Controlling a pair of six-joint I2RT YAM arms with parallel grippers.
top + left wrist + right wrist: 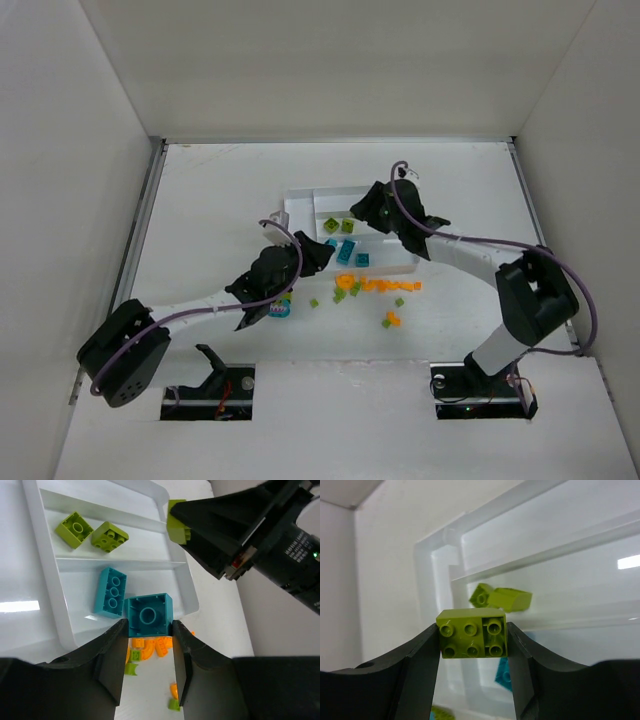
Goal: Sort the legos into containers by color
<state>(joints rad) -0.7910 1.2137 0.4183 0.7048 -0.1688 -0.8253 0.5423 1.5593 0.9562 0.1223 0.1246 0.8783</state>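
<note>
The white tray [300,205] lies mid-table. One long section holds two lime legos [74,528] [109,536]; the section beside it holds two teal legos [110,592]. My left gripper [148,625] is shut on a square teal lego [148,614], underside up, over that section's near end. My right gripper [472,630] is shut on a lime lego [472,634] held above the tray, over the two lime legos [500,598]. From above, the left gripper [315,255] and right gripper [375,207] are both at the tray. Loose orange legos [385,287] and lime legos [340,294] lie on the table.
More orange and lime pieces [390,320] lie nearer the arm bases. A small teal piece [281,309] sits under the left arm. White walls enclose the table on three sides. The right arm's wrist [280,540] hangs close to the left gripper.
</note>
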